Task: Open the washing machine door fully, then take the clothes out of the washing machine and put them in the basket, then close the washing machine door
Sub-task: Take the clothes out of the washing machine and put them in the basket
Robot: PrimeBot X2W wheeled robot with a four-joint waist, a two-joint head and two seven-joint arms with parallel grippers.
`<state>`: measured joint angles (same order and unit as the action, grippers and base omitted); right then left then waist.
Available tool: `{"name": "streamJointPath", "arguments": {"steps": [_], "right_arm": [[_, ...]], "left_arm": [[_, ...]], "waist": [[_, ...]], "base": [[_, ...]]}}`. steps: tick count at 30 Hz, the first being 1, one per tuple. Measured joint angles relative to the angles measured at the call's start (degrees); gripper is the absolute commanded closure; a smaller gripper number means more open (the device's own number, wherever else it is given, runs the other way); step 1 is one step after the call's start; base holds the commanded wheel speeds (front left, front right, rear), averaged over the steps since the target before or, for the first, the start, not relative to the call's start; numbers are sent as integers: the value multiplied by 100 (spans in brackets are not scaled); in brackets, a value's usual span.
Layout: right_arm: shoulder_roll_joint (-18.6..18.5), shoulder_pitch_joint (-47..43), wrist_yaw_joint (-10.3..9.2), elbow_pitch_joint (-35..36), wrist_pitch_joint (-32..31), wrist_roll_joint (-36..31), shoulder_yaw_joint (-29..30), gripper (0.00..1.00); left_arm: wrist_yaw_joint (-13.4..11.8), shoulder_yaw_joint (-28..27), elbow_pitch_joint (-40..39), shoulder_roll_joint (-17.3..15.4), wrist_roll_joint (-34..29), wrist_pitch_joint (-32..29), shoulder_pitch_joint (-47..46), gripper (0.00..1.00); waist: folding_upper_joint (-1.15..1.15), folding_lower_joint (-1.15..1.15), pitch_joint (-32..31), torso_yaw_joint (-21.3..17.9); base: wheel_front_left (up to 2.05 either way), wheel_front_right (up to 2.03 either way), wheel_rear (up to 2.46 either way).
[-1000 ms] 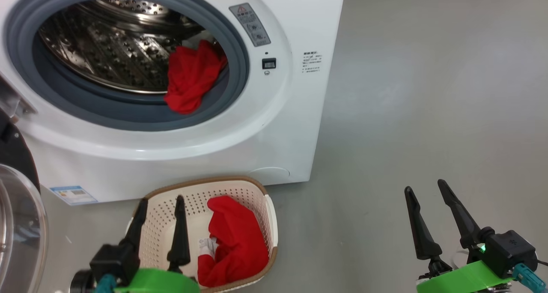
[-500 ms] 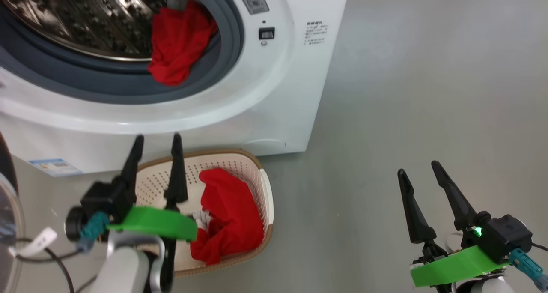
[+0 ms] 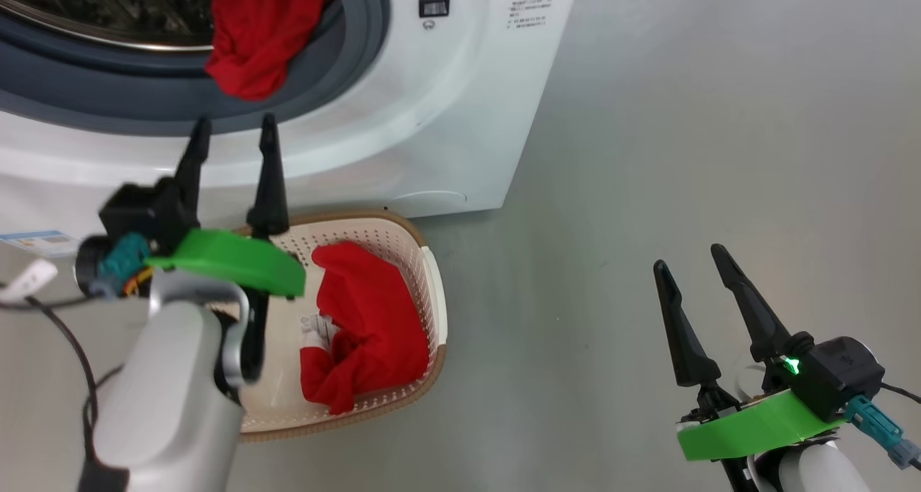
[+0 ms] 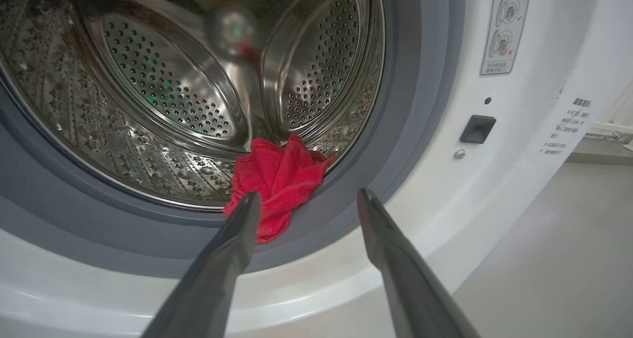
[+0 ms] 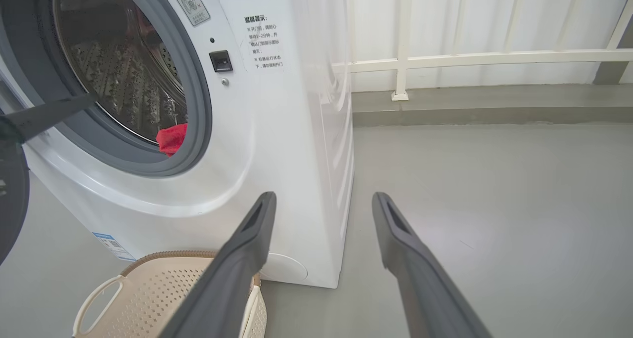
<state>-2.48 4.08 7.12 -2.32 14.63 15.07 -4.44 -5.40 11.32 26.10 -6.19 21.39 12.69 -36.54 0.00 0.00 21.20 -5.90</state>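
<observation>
Left hand [image 3: 234, 120] has moved toward the clothes [image 3: 252, 39], empty, fingers spread.

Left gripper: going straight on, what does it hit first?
Probably the red cloth draped over the grey door seal; the open left gripper points at it, though depth is unclear.

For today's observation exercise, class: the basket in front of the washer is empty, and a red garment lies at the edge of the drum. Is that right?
No. The basket holds a red garment, as the head view shows. A second red garment does lie at the edge of the drum.
</observation>
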Motion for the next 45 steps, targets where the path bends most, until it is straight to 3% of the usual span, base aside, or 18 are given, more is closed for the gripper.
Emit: {"name": "streamJointPath", "arguments": {"steps": [15, 28, 35, 45], "right_arm": [[-5, 470, 0, -38, 0, 68, -172, 0], [-13, 654, 0, -82, 1, 87, -300, 0], [-18, 700, 0, -114, 1, 82, -361, 0], [-18, 822, 1, -160, 1, 89, -548, 0]], "left_arm": [[190, -230, 1678, -270, 80, 109, -1898, 0], [280, -287, 2622, -453, 26, 138, -2875, 0], [595, -166, 3285, -601, -3, -580, -3426, 0], [745, -169, 4062, -715, 175, -1430, -3797, 0]], "waist": [[0, 0, 639, -185], [0, 0, 965, -428], [0, 0, 1093, -579], [0, 0, 1194, -741]], "base": [[0, 0, 0], [0, 0, 0], [0, 0, 0], [0, 0, 0]]}}
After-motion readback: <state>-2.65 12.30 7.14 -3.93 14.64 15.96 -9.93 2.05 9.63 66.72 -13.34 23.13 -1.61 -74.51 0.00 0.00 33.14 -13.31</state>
